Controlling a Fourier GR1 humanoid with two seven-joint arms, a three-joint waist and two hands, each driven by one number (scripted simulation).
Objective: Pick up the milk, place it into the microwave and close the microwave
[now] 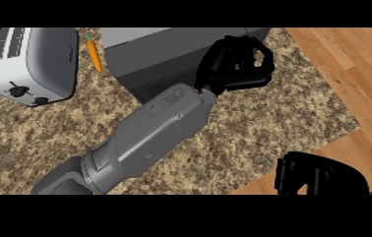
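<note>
Microwave (156, 59) (contents hidden) sits under curled left hand (236, 64); right hand (316, 174) unclear.

You're looking down on a speckled brown granite counter (276, 118), with warm wood floor (341, 54) running past its right edge. A silver toaster (36, 64) sits far left, an orange carrot (94, 56) just beside it.

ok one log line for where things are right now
left hand: at microwave front, fingers curled | right hand: low at right edge | milk: not seen | toaster, carrot: left of microwave
</note>
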